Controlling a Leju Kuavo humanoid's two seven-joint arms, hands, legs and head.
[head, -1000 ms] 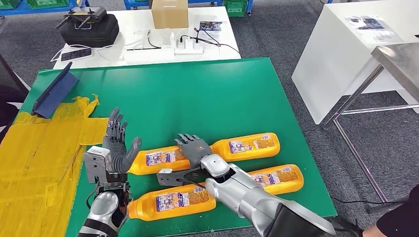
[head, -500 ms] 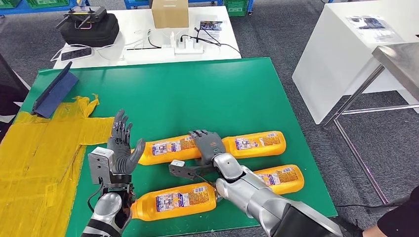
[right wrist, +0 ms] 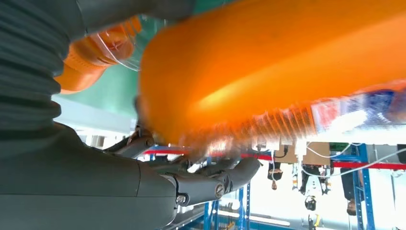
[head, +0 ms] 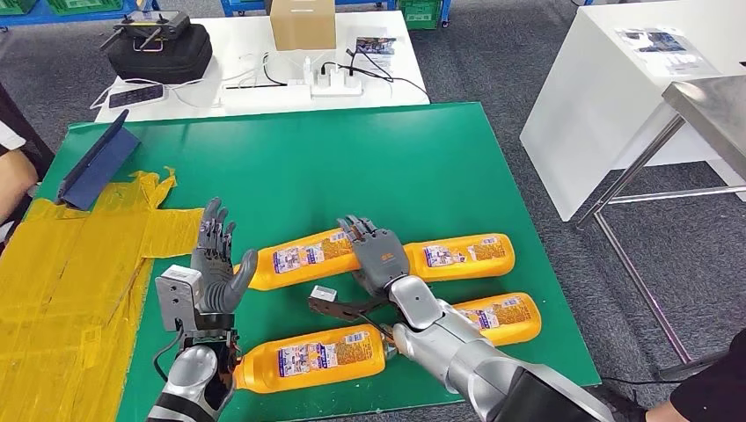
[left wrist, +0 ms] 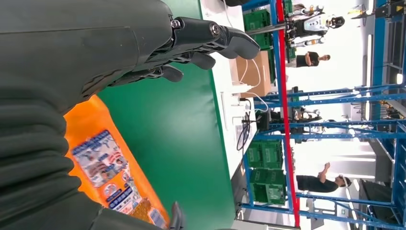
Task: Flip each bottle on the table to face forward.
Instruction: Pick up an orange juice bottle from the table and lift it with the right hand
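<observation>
Orange bottles (head: pixel 307 255), illegible blue-white labels

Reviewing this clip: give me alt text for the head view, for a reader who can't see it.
Four orange bottles lie on their sides on a green table; the robot's right hand rests on the far left bottle, at its base end. The left hand is raised with fingers spread, near the cap end of the far left bottle.

We see our right hand (head: pixel 380 256) has slid farther across the green table, and the far-left orange plastic bottle (head: pixel 299 258) under its fingers has swung its base end farther away. A person's arm (head: pixel 12 171) has appeared at the left edge.
</observation>
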